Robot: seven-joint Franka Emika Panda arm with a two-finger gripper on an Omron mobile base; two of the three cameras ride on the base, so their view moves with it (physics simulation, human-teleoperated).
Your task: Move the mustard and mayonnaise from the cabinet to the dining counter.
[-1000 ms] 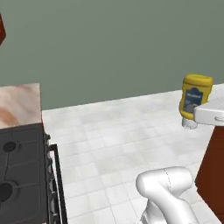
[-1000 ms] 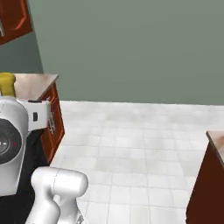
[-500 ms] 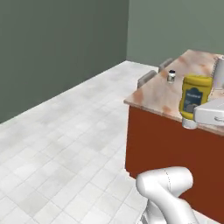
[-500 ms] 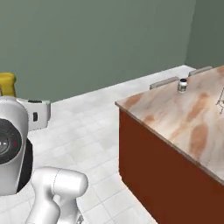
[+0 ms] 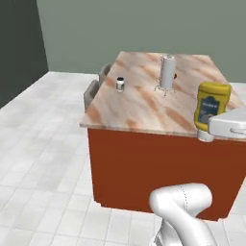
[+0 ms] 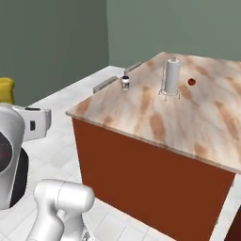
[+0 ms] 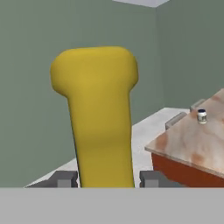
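My gripper [image 7: 107,178] is shut on the mustard [image 7: 98,113], a yellow squeeze bottle that stands between the two dark fingertips [image 7: 65,178]. In the left base view the mustard [image 5: 210,106] hangs at the right, beside the white hand and level with the near edge of the dining counter [image 5: 144,113]. Its yellow end [image 6: 5,89] pokes out at the left edge of the right base view. The mayonnaise [image 5: 120,84], a small white jar with a dark lid, stands on the dining counter [image 6: 197,127] near its left edge [image 6: 125,83] [image 7: 201,116]. The cabinet is out of view.
A tall white paper-towel roll [image 5: 167,72] [image 6: 171,76] stands on a wire holder mid-counter, with a small red thing [image 6: 191,82] beside it. Grey stool backs [image 5: 93,91] line the counter's left side. White tiled floor [image 5: 43,144] lies to the left and in front.
The whole scene has swung across both base views, so the camera moved: the counter now sits in the middle and closer. The mustard has stayed in my gripper.
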